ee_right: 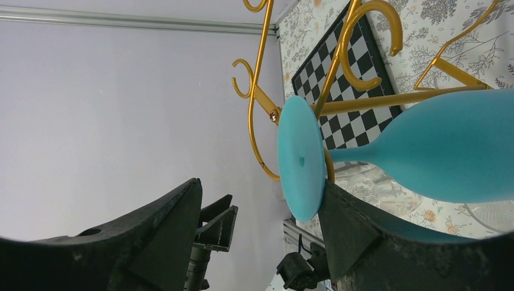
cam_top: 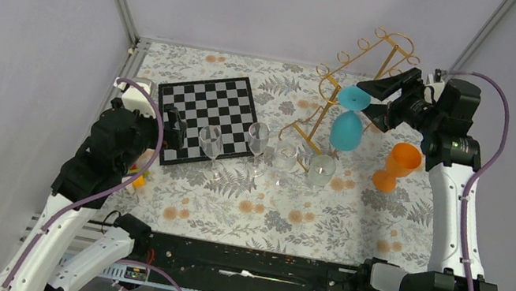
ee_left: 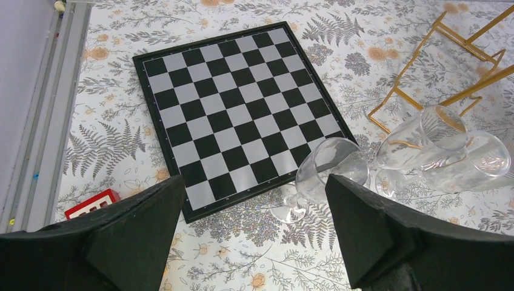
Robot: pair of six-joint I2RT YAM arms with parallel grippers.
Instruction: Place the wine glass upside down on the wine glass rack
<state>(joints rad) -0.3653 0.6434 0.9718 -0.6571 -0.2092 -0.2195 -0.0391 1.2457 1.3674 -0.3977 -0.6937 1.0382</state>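
right gripper (ee_right: 262, 185) jaws wide, glass (ee_right: 448, 145) foot between them, hung on rack (ee_right: 376, 101); best i back straight out, touching nothing.

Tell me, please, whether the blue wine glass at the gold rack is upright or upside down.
Upside down: the blue wine glass has its foot up at the rails of the gold rack, with its bowl hanging below, toward the table.
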